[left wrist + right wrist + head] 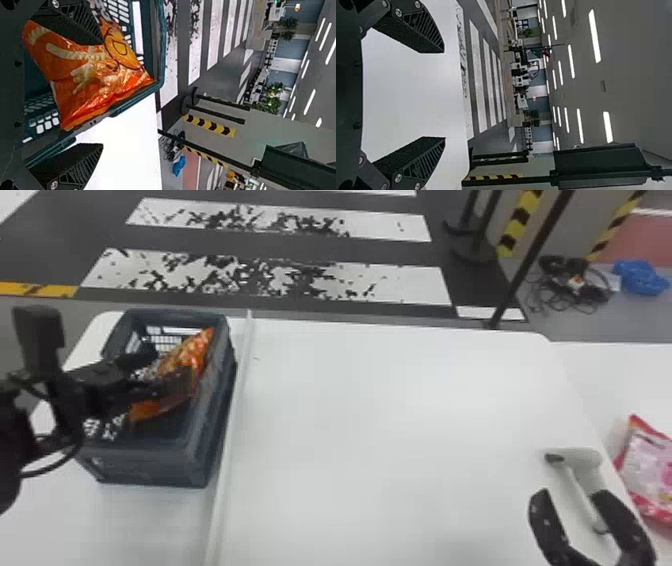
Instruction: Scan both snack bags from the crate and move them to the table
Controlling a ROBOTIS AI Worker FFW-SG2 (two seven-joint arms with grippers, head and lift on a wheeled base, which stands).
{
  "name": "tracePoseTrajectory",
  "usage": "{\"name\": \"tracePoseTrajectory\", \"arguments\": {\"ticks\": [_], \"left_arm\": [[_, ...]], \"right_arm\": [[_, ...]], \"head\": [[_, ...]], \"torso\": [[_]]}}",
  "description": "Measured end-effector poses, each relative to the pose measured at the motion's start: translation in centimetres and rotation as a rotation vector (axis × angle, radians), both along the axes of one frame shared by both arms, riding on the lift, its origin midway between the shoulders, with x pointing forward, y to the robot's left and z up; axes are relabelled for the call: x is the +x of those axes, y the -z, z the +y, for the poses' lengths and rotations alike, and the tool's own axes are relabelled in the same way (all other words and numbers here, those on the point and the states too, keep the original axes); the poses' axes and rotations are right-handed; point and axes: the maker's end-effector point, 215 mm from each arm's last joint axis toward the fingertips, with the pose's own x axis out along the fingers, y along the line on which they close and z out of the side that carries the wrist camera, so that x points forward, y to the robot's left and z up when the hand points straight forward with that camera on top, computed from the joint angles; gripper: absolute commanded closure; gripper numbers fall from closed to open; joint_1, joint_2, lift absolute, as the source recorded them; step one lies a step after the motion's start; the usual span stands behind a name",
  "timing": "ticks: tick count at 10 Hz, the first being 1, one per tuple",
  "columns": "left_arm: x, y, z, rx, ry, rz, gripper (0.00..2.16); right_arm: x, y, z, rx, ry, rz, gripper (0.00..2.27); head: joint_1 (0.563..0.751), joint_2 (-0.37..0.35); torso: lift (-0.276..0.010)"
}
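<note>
Black fingers spread apart, the right claw (570, 494) hangs over the near right part of the bench (400, 415), and from here it partly covers the handle of the pale scanner (582, 460). That scanner lies on the bench close to the right edge. Just past the edge, on the neighbouring white surface (630, 380), there's the pink-and-red snack bag (650, 470).

Over on the left, the other arm reaches in above the dark crate (150, 465), with the left claw (173, 365) at the orange snack bag (187, 352). Its fingers stand apart too. One of them overlaps the bag in the left wrist view, but I can't tell whether it touches. The bag is in the crate, propped at a slant along the right wall, its far end up near the rim. A white strip (234, 430) runs front to back on the bench just beside the crate.

Behind the bench, worn white crossing stripes (270, 277) mark the dark floor; off to the right sit tangled cables (575, 282) and a crumpled blue bundle (640, 277).
</note>
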Motion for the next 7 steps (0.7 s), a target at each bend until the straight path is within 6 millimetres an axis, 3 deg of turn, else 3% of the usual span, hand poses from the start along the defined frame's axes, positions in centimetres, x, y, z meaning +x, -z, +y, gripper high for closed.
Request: {"name": "tracePoseTrajectory", "arguments": {"ticks": [3,7], "left_arm": [[1.3,1.2,-1.4,0.053,-0.019,0.009,0.08],[1.6,2.7,-0.1,0.059,-0.05,0.019,0.08]], "right_arm": [[-0.7,-0.1,-3.2,-0.004,0.026,-0.006,0.15],[-1.1,-0.4,-4.9,-0.012,0.034,-0.01,0.14]], "head": [[0.695,-0.161],[0.695,-0.176]], "torso": [[-0.087],[-0.087]]}}
